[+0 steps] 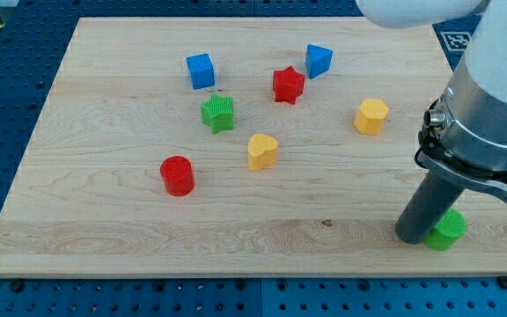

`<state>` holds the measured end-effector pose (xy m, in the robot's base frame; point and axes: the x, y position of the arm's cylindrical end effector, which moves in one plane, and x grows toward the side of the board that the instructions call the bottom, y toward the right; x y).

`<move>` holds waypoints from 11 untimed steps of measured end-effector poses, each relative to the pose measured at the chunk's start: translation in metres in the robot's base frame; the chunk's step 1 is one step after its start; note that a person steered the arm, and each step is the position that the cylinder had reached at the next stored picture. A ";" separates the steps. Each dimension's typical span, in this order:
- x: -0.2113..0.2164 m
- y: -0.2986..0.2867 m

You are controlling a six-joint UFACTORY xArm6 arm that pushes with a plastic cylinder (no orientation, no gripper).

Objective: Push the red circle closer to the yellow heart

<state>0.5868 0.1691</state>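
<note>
Camera view, one frame. No pincer on this rig, so nothing to call apart, together or clamped: the arm ends in a dark rod. My tip (pixel 412 238) sits at the lower right of the frame, on the board (pixel 104 106), touching or just beside a green block (pixel 448 229) whose shape is half hidden behind the rod.

Red circle (pixel 177 174): left of centre, lower half of the board. Yellow heart (pixel 262 151): near it, to its right and slightly higher in the frame. Open wood between the two.

Key relation: the circle lies well apart from my tip, far toward the frame's left and a little higher. The heart sits roughly between them. So the tip is on the wrong side. By my reckoning it must get round to the circle's left, slightly below it, then push right and a touch upward.

Likely route: along the bottom strip of the board, under both blocks. Risk: dragging the green block along at the start, or clipping the heart on a direct line.

Others, upper half: green star (pixel 218 113), blue cube (pixel 200 70), red star (pixel 288 84), second blue block (pixel 318 60), yellow hexagon (pixel 371 116).
</note>
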 end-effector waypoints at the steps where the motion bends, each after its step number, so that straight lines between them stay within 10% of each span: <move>1: 0.000 0.013; 3: 0.004 -0.050; 6: 0.003 -0.332; 8: -0.082 -0.350; 11: -0.061 -0.269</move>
<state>0.5260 -0.1001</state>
